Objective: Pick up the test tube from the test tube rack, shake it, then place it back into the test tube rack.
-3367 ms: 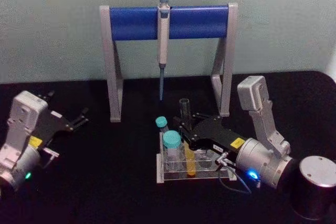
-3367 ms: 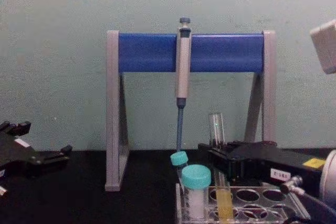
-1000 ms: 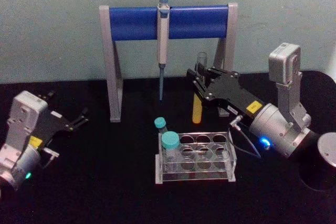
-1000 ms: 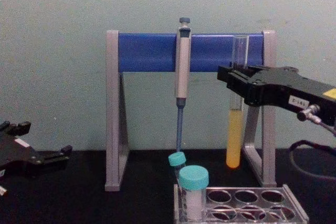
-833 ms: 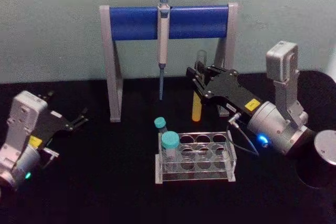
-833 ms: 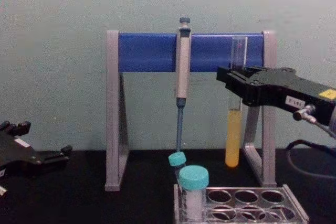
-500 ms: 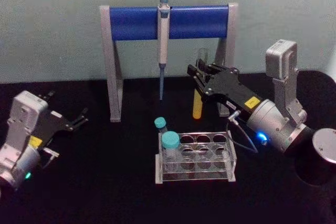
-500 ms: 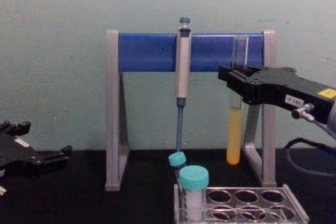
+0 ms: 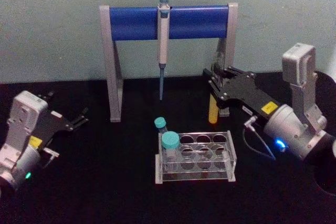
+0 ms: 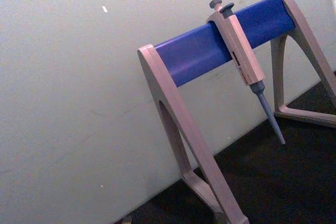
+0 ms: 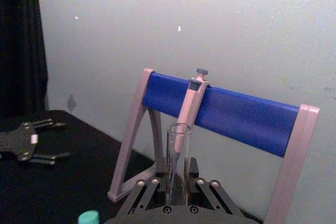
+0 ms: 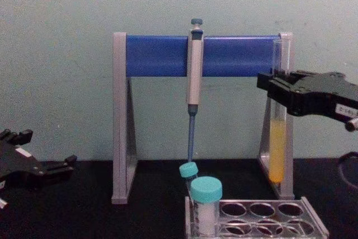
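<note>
Fingers, right gripper (image 9: 214, 85): clamped on the test tube (image 9: 212, 112) above its yellow liquid, tube upright (probably so nothing spills while shaking). Tube in the air, behind and above the rack (image 9: 195, 135), apart from it. Arm enters from the right, gripper about level. Idle: left gripper (image 9: 77, 119), fingers apart, far left.

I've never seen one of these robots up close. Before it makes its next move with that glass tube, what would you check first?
1. Grip: right gripper shut on the test tube, above the liquid: ok.
2. Tube upright, open end up: ok.
3. Tube lifted out of the test tube rack: ok.
4. Free holes in the rack; teal-capped tubes sit at its left end: ok.
5. Gap between tube and pipette stand leg: cannot tell.
6. Left gripper parked at the left, open: ok.
</note>
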Robot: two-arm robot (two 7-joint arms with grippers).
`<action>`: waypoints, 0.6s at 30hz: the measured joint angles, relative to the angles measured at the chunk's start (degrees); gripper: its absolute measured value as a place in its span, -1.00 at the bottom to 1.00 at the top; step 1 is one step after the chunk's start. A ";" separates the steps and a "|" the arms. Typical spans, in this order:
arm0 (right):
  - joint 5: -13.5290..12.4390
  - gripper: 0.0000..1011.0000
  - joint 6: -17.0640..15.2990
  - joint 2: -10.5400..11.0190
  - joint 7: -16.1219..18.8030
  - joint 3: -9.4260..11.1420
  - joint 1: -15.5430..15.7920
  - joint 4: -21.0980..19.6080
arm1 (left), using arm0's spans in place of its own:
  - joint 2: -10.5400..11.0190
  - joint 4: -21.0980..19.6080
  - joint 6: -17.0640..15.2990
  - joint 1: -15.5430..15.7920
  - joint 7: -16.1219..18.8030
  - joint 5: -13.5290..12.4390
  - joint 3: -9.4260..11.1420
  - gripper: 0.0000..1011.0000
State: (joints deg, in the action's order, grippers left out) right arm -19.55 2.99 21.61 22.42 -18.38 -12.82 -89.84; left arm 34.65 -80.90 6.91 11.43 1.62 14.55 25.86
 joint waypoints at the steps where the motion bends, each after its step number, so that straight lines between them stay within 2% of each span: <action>1: -0.13 -0.55 -0.26 0.24 0.08 0.09 0.40 -0.53 | 0.00 0.00 0.00 0.00 0.00 0.00 0.00 0.98; 8: -2.56 -0.55 -1.76 1.35 2.42 -0.24 2.52 -3.41 | 0.00 0.00 0.00 0.00 0.00 0.00 0.00 0.98; 13: -4.92 -0.55 -1.95 0.80 4.47 -1.64 1.59 -2.49 | 0.00 0.00 0.00 0.00 0.00 0.00 0.00 0.98; 18: -5.88 -0.55 -1.01 -0.25 5.00 -2.75 -0.13 -0.25 | 0.00 0.00 0.00 0.00 0.00 0.00 0.00 0.98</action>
State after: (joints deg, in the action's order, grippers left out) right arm -25.43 1.98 21.37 27.42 -21.14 -12.95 -90.10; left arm 34.64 -80.90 6.91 11.43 1.62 14.55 25.86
